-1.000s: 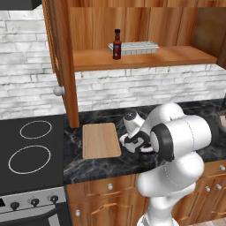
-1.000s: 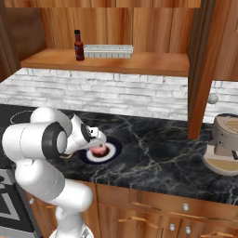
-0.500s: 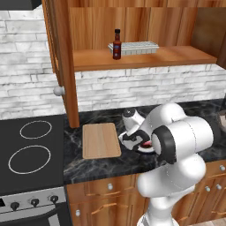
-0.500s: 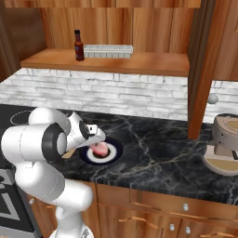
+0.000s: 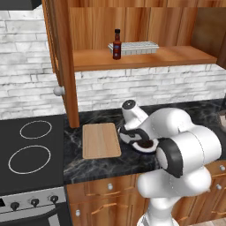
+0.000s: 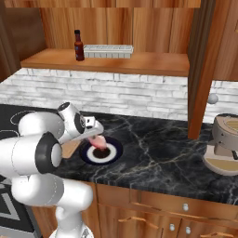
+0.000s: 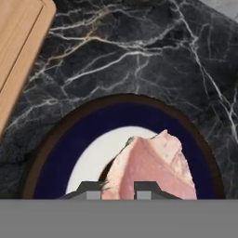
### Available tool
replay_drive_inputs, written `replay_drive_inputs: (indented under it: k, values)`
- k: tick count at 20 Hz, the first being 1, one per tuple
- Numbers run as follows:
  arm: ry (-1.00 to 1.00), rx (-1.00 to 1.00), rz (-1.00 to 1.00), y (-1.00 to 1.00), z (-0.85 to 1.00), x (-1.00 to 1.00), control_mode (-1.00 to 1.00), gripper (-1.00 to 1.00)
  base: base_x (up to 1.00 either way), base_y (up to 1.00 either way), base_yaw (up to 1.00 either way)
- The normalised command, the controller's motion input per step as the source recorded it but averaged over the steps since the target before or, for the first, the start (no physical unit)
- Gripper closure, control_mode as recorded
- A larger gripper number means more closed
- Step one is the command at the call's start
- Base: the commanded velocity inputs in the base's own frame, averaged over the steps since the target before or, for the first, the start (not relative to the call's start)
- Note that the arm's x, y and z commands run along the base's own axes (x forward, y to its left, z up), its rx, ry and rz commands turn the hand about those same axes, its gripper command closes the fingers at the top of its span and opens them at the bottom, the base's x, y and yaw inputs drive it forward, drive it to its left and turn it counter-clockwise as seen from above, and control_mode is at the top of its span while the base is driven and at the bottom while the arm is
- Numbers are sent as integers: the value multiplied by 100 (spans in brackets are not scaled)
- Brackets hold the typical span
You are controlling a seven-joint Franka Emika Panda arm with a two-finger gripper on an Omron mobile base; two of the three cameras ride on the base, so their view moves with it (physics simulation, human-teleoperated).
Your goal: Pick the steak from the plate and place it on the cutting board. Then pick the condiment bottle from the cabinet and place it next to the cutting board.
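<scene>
Steak [image 7: 151, 167] sits pinched between closed claw [image 7: 118, 189] tips, over plate [image 7: 69, 148].

Base cams flank arm; hand cam close over plate [image 7: 56, 153].

Pink-red slab of raw steak [image 7: 151, 167], navy-rimmed round plate with white ring [image 7: 69, 153], pale wooden rectangular board [image 5: 101, 140], white-veined black marble surface [image 7: 139, 51].

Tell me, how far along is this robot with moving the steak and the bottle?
Nothing is finished yet. The claw is shut on the steak, which hangs tilted just above the plate. The cutting board on the counter is bare. Left to do: set the steak on the board, then fetch the condiment bottle, standing on the cabinet shelf, and place it beside the board.
</scene>
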Motion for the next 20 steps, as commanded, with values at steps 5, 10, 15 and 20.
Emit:
replay_drive_inputs:
  k: [5,10,15,20]
  values:
    - [-6,0,0,28,43,-3,-100,100,0,0,0]
    - [-5,0,0,38,17,-2,-100,100,0,0,0]
    - [-4,0,0,48,11,0,-100,100,0,0,0]
    - [-3,0,0,54,4,-1,-100,100,0,0,0]
